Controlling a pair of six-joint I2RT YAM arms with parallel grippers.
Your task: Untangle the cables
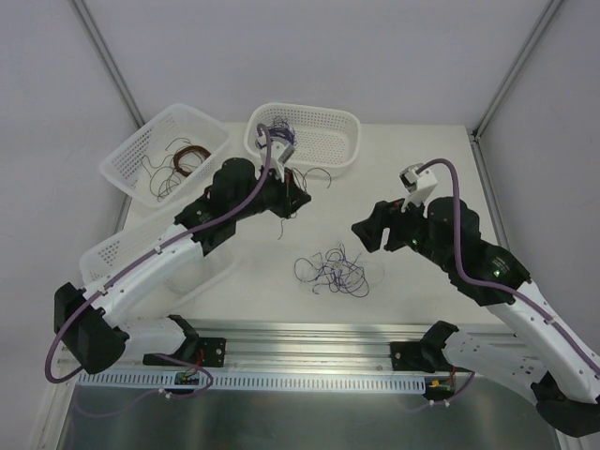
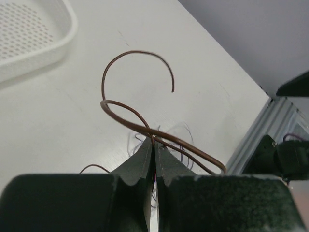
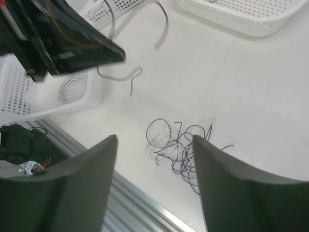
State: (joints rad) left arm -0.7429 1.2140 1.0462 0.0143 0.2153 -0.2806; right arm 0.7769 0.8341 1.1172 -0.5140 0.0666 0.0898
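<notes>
Left hand (image 2: 153, 146) pinching brown cable (image 2: 126, 54); purple tangle (image 3: 181, 150) near spread right hand (image 3: 153, 141)

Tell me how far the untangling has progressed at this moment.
Done: some brown wires lie in the far-left basket, and what look like purple wires in the middle basket. In hand: the left gripper is shut on one brown wire. Left: a purple clump on the table, near the open right gripper.

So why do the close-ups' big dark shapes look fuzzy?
Left wrist view: the left gripper, too near the lens, blurs; the brown cable is crisp. Right wrist view: the right gripper blurs likewise, the purple tangle less. Top external view: all sharp, evenly lit.
</notes>
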